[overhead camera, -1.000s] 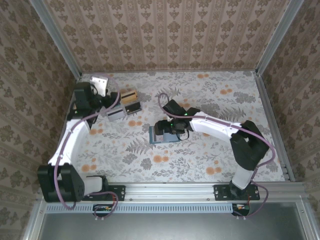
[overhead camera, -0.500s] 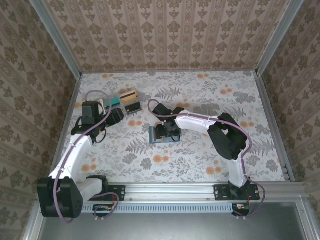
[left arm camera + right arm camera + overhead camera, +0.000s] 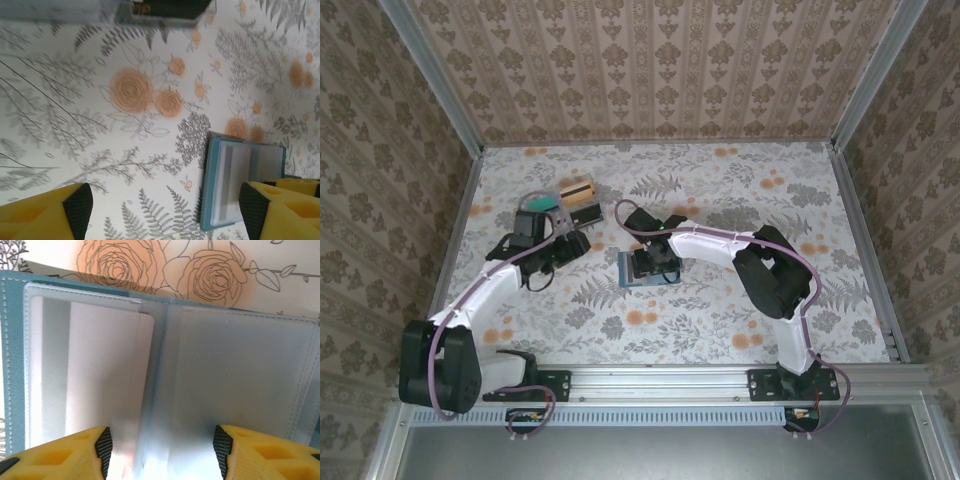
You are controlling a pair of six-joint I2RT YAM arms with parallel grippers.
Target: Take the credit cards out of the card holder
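The card holder (image 3: pixel 632 272) lies open on the floral table (image 3: pixel 720 320), teal-blue with clear inner sleeves. A grey credit card (image 3: pixel 95 375) sits in its left sleeve (image 3: pixel 231 182). My right gripper (image 3: pixel 162 452) hangs low over the card holder (image 3: pixel 15 365). Its jaws stand apart astride the sleeves' middle fold. My left gripper (image 3: pixel 165 215) is open over bare table just left of the card holder (image 3: pixel 207 190), and its right fingertip (image 3: pixel 250 212) is still short of the holder's edge. A tan-orange card with a dark stripe (image 3: pixel 580 198) and a teal-green card (image 3: pixel 542 203) lie at the back left.
Patterned walls (image 3: pixel 650 70) close in the table on three sides. A metal rail (image 3: pixel 720 378) with both arm bases runs along the near edge. A clear tray with a black card (image 3: pixel 165 7) crosses the top of the left wrist view.
My left arm has swung from the back left corner toward the card holder, its jaws opening wider. The right gripper has narrowed over the holder, and the right arm's elbow has folded in.
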